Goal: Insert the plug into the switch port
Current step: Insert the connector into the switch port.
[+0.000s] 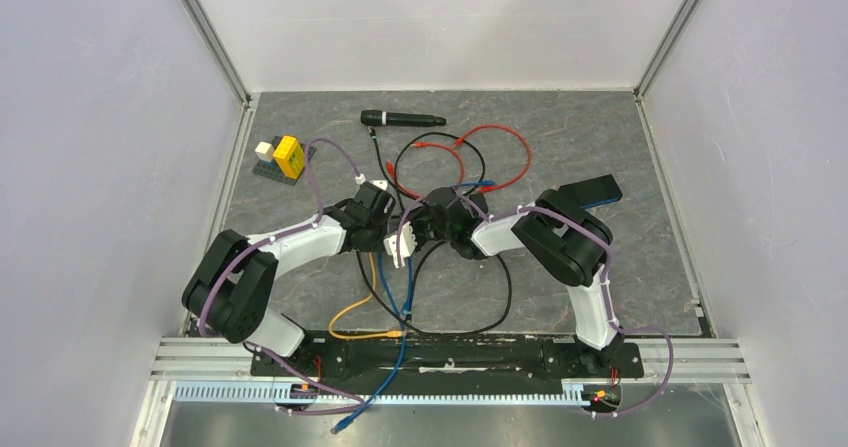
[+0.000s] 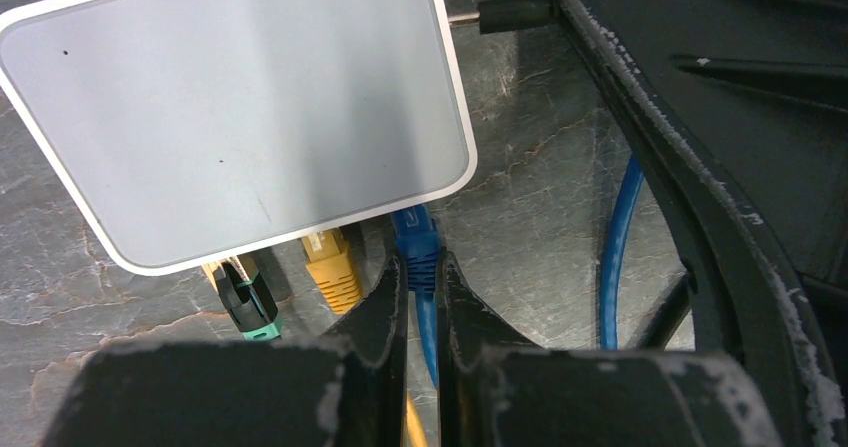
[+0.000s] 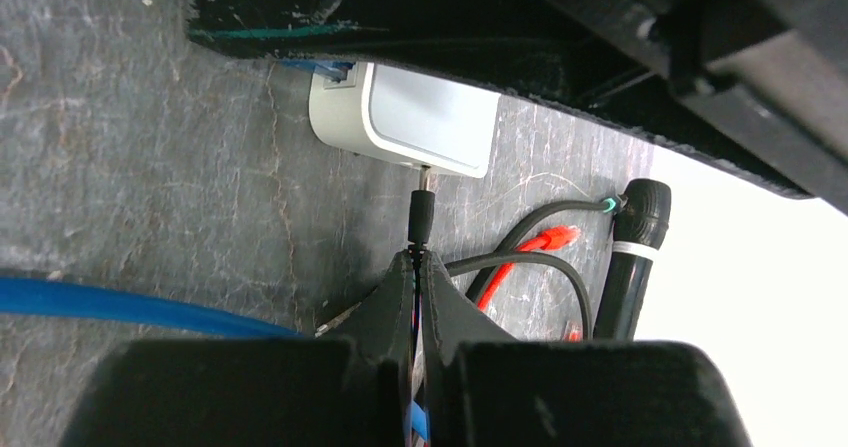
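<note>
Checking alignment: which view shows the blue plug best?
Left wrist: blue plug sits centre, pinched in the left tool, meeting the switch edge. Right wrist shows a blue sliver; top view, too small to tell.

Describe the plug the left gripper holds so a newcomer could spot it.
Find the pale switch box mid-table. Three plugs sit along its long edge nearest the left gripper. The held one is the blue plug, rightmost in that wrist's view, beside a yellow plug and a black-green plug.
</note>
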Robot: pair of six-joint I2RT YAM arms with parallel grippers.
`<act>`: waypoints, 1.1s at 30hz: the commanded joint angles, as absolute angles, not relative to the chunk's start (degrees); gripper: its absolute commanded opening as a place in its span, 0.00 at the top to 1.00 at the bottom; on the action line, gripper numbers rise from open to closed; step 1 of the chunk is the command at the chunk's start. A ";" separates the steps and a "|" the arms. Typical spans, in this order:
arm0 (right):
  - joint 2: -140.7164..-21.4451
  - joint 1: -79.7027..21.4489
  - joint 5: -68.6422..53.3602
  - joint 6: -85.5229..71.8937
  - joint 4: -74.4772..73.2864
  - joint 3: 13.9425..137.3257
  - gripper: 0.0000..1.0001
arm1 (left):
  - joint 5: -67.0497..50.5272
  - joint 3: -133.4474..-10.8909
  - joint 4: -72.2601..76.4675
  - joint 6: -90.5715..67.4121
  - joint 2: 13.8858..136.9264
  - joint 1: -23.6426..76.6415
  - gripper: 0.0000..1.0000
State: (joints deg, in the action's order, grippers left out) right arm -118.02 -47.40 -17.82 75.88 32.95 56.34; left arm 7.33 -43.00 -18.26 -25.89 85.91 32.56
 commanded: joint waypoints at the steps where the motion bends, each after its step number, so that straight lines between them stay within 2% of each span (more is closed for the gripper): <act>1: -114.25 -47.20 -14.53 76.86 27.88 56.82 1.00 | 6.31 -43.07 -18.11 -24.08 85.13 33.31 0.98; 33: -116.68 -48.34 -19.43 73.85 26.48 59.28 1.00 | 4.94 -42.10 -16.55 -23.64 84.40 33.31 0.98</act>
State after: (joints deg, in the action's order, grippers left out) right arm -116.25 -47.53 -18.11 73.32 27.20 57.41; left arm 6.33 -42.65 -17.63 -25.87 85.65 32.67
